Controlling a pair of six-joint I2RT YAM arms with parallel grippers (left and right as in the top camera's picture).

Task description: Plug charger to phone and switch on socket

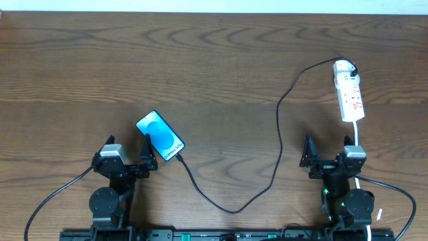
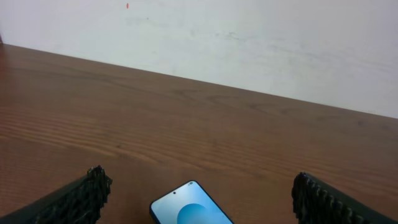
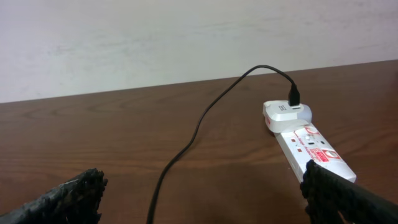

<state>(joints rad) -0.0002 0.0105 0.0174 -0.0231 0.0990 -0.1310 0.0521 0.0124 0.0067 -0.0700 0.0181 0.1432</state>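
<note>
The phone (image 1: 160,136) lies tilted on the table with its blue screen up, and its top end shows in the left wrist view (image 2: 189,209). My left gripper (image 1: 128,148) (image 2: 202,180) is open just near of the phone, which lies below its fingers untouched. The charger cable (image 1: 279,134) (image 3: 199,124) runs from a white adapter (image 3: 286,112) at the far end of the socket (image 1: 350,90) (image 3: 314,146) in a long loop to the phone's near end. Whether its tip is inserted there I cannot tell. My right gripper (image 1: 328,151) (image 3: 204,179) is open and empty, near of the socket.
The socket's white cord (image 1: 359,137) runs toward me past the right arm's base. The wooden table (image 1: 200,60) stretches bare to a pale wall (image 2: 249,37) at the back.
</note>
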